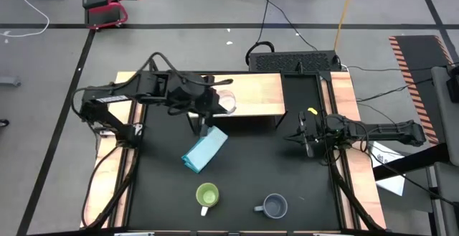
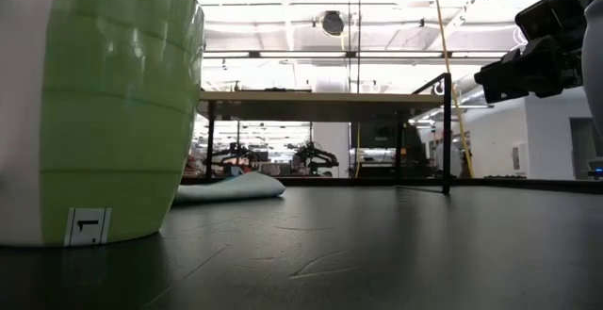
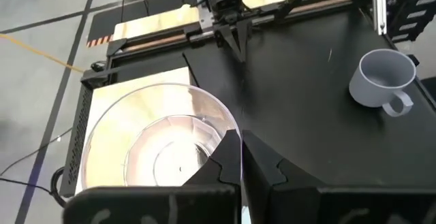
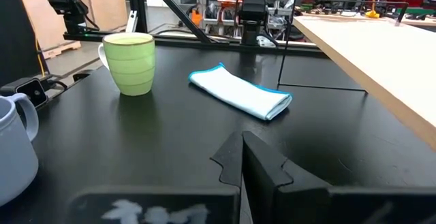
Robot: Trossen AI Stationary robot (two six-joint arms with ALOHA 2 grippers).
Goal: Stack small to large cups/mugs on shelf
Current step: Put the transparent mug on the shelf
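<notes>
The left gripper (image 1: 209, 107), fingers closed on the wall of one clear glass cup (image 1: 226, 102), holds it above the shelf. The right gripper (image 1: 304, 134), closed and empty, hovers at 3 o'clock. One folded cloth (image 1: 204, 149) lies mid-table; one green mug (image 1: 207, 195) and one grey-blue mug (image 1: 275, 206) stand at 6 o'clock.

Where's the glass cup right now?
High view: the glass cup is held above the shelf, in the left gripper, just beyond the blue cloth.
</notes>
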